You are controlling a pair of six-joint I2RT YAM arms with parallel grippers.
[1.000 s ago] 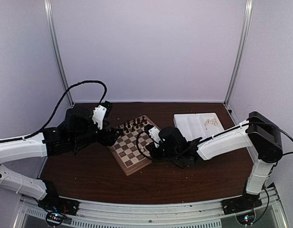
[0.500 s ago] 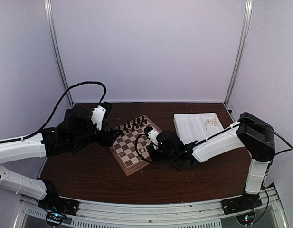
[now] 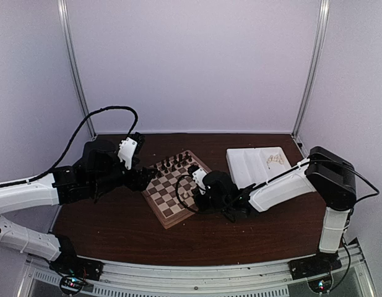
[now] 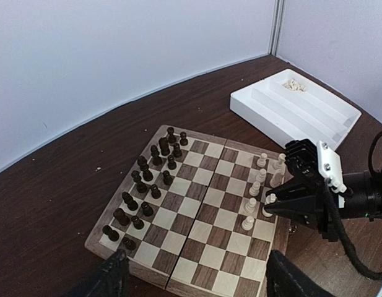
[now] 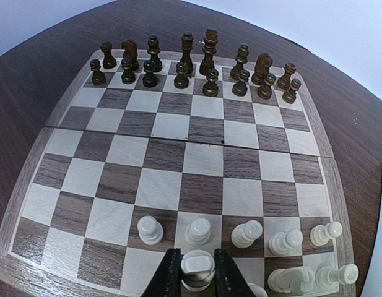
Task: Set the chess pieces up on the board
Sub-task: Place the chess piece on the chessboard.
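The board carries dark pieces along its far two rows and several cream-white chess pieces along the near rows. My right gripper is shut on one white piece, held upright just over a back-row square behind the white pawns. From the left wrist view the same gripper reaches in from the right edge of the board. My left gripper hangs open over the opposite side, holding nothing. In the top view the right gripper is at the board's right side and the left gripper at its left.
A white tray stands to the right behind the board, with a few loose white pieces in its far corner. Black cable loops from the right wrist beside the board. Dark brown tabletop surrounds the board.
My right arm has shifted a little to the left and lower over the board's near rows with the white piece in its grip. The left arm has stayed put.
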